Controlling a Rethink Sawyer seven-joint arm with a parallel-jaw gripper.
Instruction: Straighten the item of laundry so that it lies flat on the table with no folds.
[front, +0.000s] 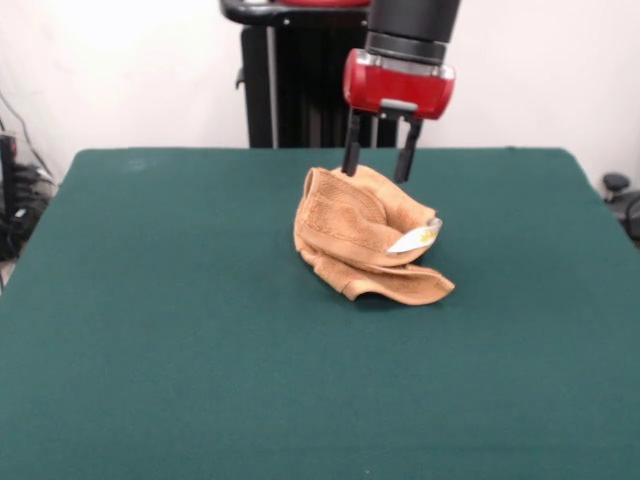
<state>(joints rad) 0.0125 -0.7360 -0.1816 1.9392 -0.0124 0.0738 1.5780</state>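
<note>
- Fingers: two black prongs hanging from the red wrist, spread apart, tips at the top rear edge of the towel; nothing visibly pinched between them.
- Towel: tan-orange terry, bunched into a crumpled heap, top fold standing up, lower flap spilling toward the front right.
- White tag poking out on the right side of the heap.
- Towel sits on the green bench, around centre, slightly toward the far side.

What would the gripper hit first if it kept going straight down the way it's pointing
Most likely the towel: the gripper points down with its fingers spread at the crumpled heap's top edge, with the table beneath. Depth from this view is uncertain.
</note>
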